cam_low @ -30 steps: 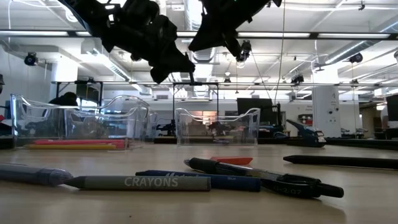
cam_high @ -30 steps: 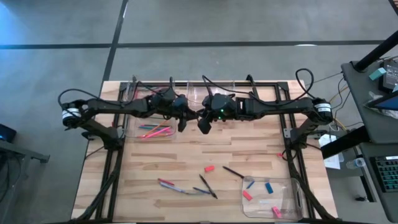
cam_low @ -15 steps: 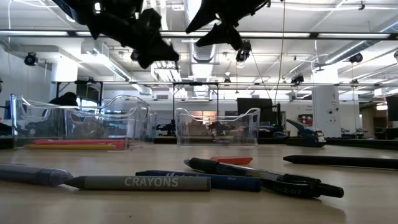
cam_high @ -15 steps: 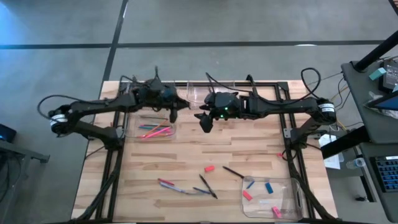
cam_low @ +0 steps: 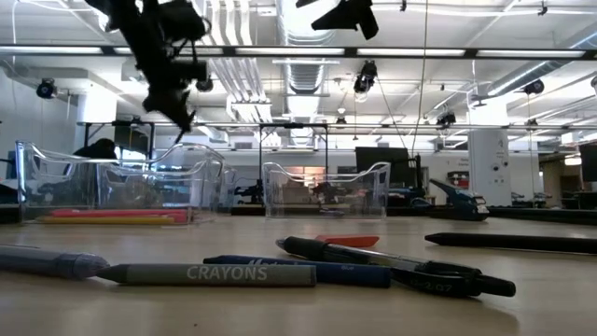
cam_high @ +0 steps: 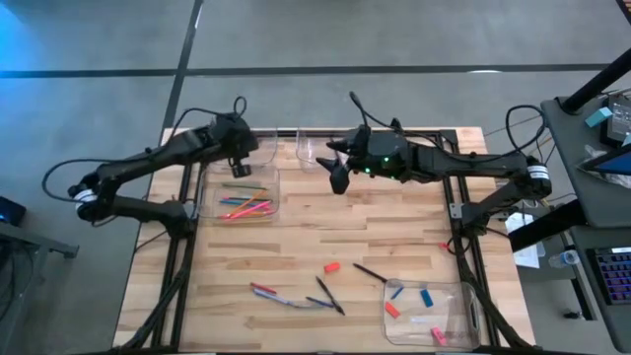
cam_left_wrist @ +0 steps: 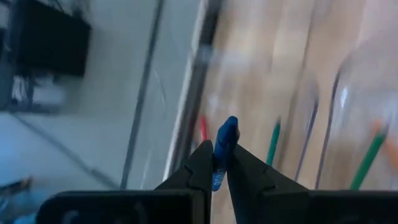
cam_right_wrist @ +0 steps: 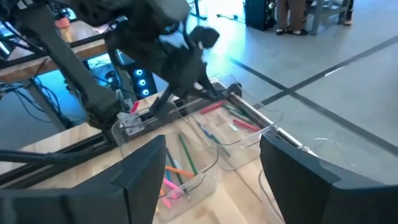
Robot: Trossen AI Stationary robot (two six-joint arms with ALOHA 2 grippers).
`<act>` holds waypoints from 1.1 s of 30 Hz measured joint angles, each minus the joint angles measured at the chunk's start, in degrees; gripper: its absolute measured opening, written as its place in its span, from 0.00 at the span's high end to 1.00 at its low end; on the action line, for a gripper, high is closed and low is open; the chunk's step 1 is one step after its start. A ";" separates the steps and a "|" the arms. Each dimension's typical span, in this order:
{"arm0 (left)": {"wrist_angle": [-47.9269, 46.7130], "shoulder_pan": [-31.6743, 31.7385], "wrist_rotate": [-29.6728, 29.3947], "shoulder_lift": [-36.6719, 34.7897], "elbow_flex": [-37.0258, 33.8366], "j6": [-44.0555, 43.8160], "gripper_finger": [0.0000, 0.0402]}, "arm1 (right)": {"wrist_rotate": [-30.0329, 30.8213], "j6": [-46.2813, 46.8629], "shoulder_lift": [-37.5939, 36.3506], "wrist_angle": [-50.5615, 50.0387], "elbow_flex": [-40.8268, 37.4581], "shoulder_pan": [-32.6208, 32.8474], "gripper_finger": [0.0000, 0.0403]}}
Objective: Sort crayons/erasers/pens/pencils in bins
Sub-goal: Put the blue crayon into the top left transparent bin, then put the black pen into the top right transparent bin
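Blue crayon (cam_left_wrist: 226,132): clamped upright between the fingers of the left hand, its tip standing clear above them; raised off the bench over the far-left area.
Left hand (cam_high: 241,166): fingers together on the blue crayon; it hangs in the air at the far edge of the crayon bin, pointing down.
Crayon bin (cam_high: 270,202): clear tray at the far left of the bench (cam_high: 296,242); pink, orange and green sticks lie inside on its floor.
Middle bin (cam_high: 308,148): clear tray at the far edge near centre, just left of the right hand; contents cannot be told.
Right hand (cam_high: 339,180): fingers wide apart, gripping nothing; held high above the bench just right of the middle bin.
Grey crayon (cam_low: 205,273): flat on the bench at the near edge, left of centre, lettered CRAYONS.
Loose pens (cam_high: 330,296): slim dark sticks flat on the near half of the bench around centre, one lying close behind the grey crayon in the low view.
Loose eraser (cam_high: 331,266): red-orange block on bare wood, just beyond the loose pens.
Eraser bin (cam_high: 471,314): clear tray at the near right corner; blue, pink and red-orange erasers (cam_high: 426,297) lie scattered in it, apart from one another.
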 joint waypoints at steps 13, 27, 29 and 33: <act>-7.30 6.88 -1.38 6.84 0.90 1.84 0.66 | -0.05 2.00 -3.00 -6.11 -0.04 0.88 0.40; 8.40 6.75 30.67 -7.80 7.54 -29.46 0.33 | -9.59 6.85 -6.85 -18.35 0.66 8.59 0.40; 15.25 5.59 34.92 -10.98 6.26 -33.91 0.33 | -10.87 8.71 -6.04 -24.76 0.66 10.59 0.40; 21.83 2.31 35.48 -15.18 3.80 -35.83 0.33 | -10.98 11.51 -3.20 -38.71 0.66 14.36 0.40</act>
